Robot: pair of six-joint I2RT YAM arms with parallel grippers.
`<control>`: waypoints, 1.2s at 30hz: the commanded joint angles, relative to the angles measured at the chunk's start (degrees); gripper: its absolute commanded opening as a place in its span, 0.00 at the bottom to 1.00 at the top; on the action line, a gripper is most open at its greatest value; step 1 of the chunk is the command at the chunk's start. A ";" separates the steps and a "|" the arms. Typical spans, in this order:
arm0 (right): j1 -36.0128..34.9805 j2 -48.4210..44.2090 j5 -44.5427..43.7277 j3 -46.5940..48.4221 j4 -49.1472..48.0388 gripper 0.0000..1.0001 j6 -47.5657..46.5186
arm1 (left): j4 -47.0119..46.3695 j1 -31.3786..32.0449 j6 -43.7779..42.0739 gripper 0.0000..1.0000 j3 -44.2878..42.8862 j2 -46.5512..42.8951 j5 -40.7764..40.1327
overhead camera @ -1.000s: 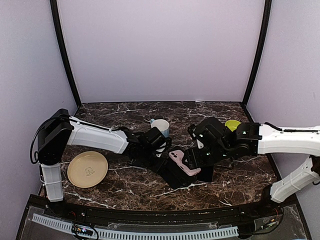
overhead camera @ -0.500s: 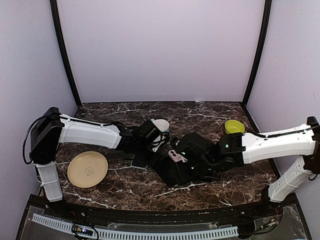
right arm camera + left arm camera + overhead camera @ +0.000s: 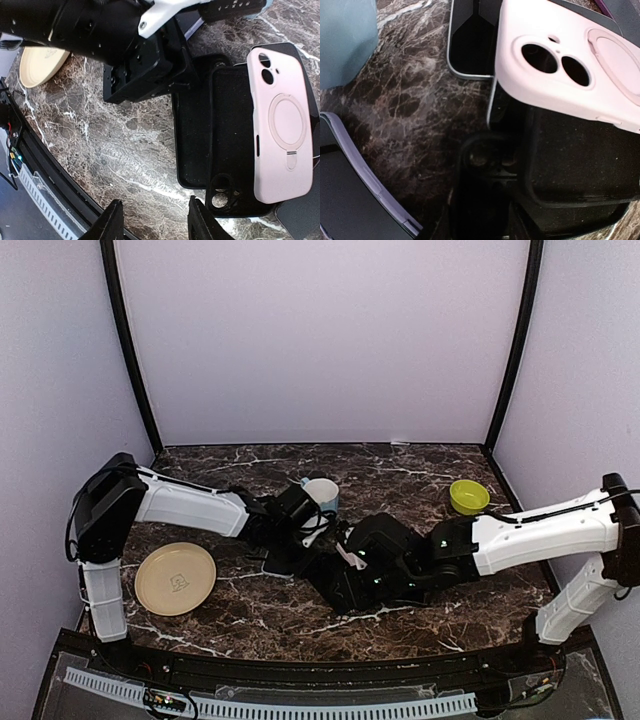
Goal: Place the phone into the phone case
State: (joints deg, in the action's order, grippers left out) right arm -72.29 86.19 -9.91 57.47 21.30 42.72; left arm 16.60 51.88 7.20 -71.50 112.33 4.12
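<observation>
A dark-screened phone with a silver rim lies flat on the marble, close to my left gripper. In the left wrist view that gripper's fingers are lost in the dark, so its state does not show. A pink phone case lies back up on two black cases. One black case lies hollow side up, the other shows its camera cut-out. My right gripper hovers open over bare marble just beside the black cases, with nothing between its fingers.
A beige plate lies at the left. A pale blue mug stands behind the left gripper and a green bowl sits at the back right. Another device with a lavender edge lies near the left gripper.
My right arm has swung left over the cases, close to the left gripper, and its jaws have narrowed. The left arm has shifted only slightly near the mug.
</observation>
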 commanded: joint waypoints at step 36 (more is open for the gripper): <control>8.68 10.62 -2.87 9.08 5.93 0.32 -9.03 | 9.43 11.93 -1.75 0.00 17.41 -12.78 -5.53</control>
State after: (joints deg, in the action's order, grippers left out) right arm -61.69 101.47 -13.19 63.64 21.71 33.76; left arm 17.65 61.95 0.56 -56.93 100.88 -2.50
